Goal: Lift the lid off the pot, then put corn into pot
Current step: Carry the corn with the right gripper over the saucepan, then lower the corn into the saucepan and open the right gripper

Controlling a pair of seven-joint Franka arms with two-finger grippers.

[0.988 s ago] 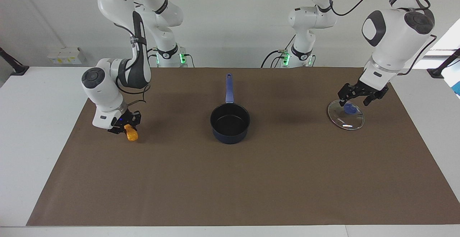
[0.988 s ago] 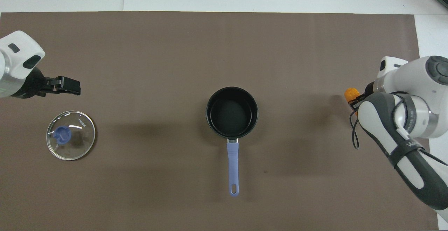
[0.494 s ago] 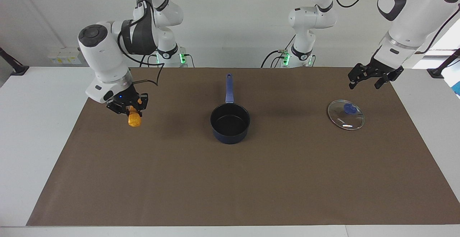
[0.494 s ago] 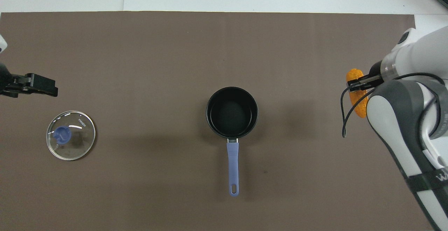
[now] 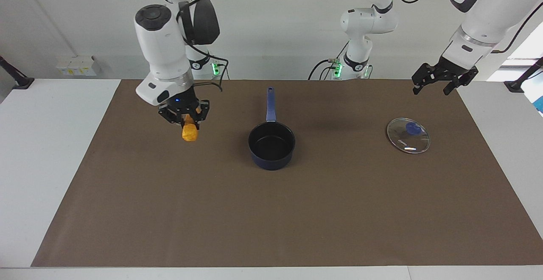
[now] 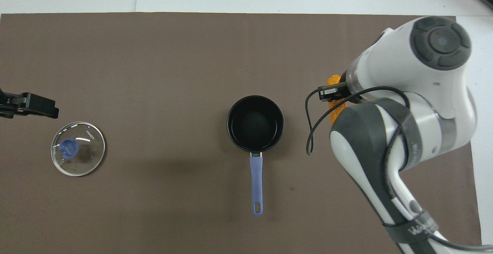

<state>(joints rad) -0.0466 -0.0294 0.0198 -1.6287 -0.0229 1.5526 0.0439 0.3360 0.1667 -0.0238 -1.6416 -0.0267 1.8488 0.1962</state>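
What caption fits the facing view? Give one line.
Right end effector carries corn toward the open pot; lid lies aside, left end effector open above.

A plain white wall [image 5: 275, 25] rises past my white table [image 5: 46, 144], which a brown mat [image 5: 271, 212] covers; bright window light [image 5: 524, 51] enters at one end.

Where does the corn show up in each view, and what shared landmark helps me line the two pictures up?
Facing view: the corn hangs from the right gripper, in the air beside the pot.
Overhead view: the corn is partly hidden by the right arm.
Shared landmark: the pot at the table's middle.
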